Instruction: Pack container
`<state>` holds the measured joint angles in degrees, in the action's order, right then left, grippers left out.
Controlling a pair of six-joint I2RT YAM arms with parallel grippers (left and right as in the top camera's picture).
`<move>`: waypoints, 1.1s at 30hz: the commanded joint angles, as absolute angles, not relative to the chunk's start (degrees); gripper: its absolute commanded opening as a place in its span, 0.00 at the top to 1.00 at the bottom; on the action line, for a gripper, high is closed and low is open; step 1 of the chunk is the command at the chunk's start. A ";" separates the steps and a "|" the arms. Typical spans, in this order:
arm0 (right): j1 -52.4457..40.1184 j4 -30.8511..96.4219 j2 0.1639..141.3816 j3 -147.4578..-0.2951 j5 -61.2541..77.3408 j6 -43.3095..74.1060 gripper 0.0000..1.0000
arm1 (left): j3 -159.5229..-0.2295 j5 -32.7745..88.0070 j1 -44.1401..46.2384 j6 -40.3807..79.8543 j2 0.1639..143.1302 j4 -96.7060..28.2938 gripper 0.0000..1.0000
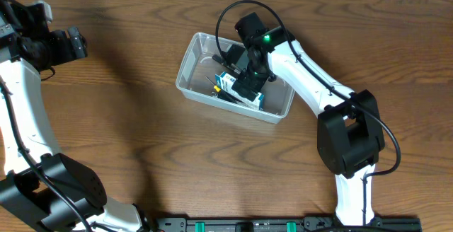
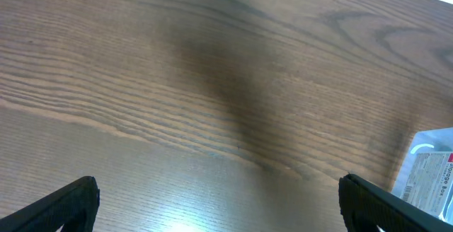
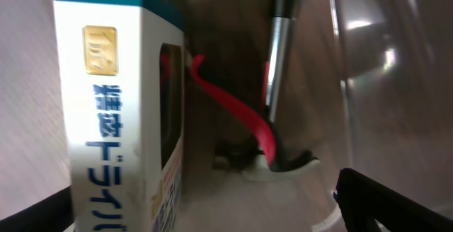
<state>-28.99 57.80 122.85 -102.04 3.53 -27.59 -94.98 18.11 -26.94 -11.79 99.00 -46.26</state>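
Right pincer (image 1: 248, 86), jaws standing wide, is hovering over the blue-and-white box (image 1: 228, 81) lying with hand tools (image 3: 249, 127) inside the container (image 1: 185, 73); packing is looking nearly finished.

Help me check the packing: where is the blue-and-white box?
Overhead view: the box sits inside the container, right of centre, beneath the right end effector.

Left arm (image 1: 21, 105) hovers, jaws wide; right arm (image 1: 311, 75) reaches down, jaws apparently parted.
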 commanded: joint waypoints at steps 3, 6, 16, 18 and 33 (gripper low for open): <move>-26.92 57.80 122.91 -107.77 -0.75 -23.90 0.01 | -95.79 18.83 -26.92 -11.46 99.02 -46.41 0.02; -25.34 58.41 122.91 -110.67 -2.15 -22.50 0.01 | -95.79 18.81 -26.92 -11.46 99.02 -46.41 0.02; -20.84 62.37 122.89 -122.23 -11.22 -11.40 0.01 | -95.79 18.83 -26.92 -11.46 99.02 -46.41 0.02; -19.11 62.57 122.89 -124.25 -11.18 -8.84 0.01 | -95.79 18.83 -26.92 -11.46 99.02 -46.41 0.02; -8.43 62.78 122.89 -126.65 -11.16 2.07 0.01 | -95.79 18.83 -26.92 -11.46 99.02 -46.41 0.02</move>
